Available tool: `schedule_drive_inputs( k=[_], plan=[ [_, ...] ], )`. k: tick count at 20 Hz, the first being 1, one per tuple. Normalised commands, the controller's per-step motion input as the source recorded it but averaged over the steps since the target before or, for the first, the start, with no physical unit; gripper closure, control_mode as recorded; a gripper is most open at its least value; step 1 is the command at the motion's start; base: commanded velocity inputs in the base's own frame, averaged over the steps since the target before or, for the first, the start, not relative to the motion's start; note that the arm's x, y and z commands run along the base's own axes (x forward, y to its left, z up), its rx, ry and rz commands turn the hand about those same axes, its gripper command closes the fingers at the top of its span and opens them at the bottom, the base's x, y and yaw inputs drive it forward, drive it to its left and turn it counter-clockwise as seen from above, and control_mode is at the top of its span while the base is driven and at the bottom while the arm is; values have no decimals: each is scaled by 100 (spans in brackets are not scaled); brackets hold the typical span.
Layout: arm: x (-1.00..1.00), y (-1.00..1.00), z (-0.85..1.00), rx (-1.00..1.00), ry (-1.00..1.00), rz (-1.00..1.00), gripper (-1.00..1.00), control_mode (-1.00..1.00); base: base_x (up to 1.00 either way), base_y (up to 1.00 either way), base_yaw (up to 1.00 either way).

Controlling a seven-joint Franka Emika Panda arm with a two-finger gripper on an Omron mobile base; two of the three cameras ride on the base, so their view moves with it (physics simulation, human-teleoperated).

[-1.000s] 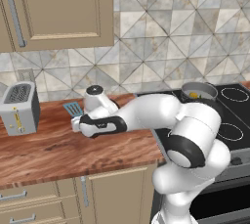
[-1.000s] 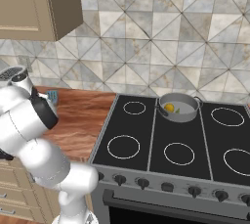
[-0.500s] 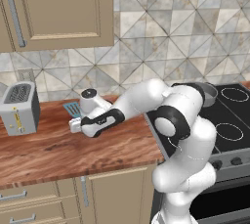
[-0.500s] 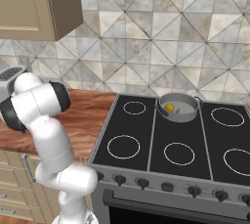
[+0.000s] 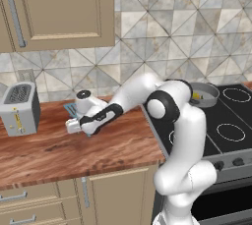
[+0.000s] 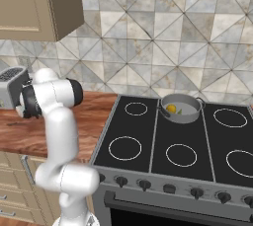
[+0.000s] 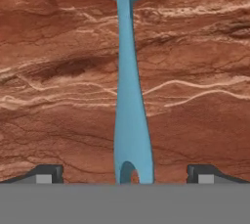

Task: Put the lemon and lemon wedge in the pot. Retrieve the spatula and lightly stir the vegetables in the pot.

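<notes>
1. On the wooden worktop left of the stove, the end effector hangs low over the spatula, its fingers spread wide apart with nothing between them
2. Seen from the hand camera, the blue handle runs straight up the middle between the two dark fingertips (one at each side, both clear of it), and the start of the head sits at the top edge
3. From the left base camera, a bit of the spatula's head peeks out behind the white hand, lying flat on the wood
4. Back on the stove, the pot sits on a rear burner, with the lemon inside and the lemon wedge just beside it
5. At the worktop's left end stands a toaster, well apart from the arm
</notes>
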Motion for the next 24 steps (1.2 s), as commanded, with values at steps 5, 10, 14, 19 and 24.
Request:
schedule_drive_inputs(
  k=[5, 10, 14, 19, 24],
  plan=[
    [25, 5, -24, 0, 9, 0, -100, -100, 0, 0, 0],
    [9, 0, -29, 0, 11, 0, -100, -100, 0, 0, 0],
    [-1, -6, -27, 0, 5, 0, -100, -100, 0, 0, 0],
    [-20, -24, -35, -1, 0, 0, -100, -100, 0, 0, 0],
    [-15, -31, -38, -1, 0, -1, -100, -100, 0, 0, 0]
  ],
)
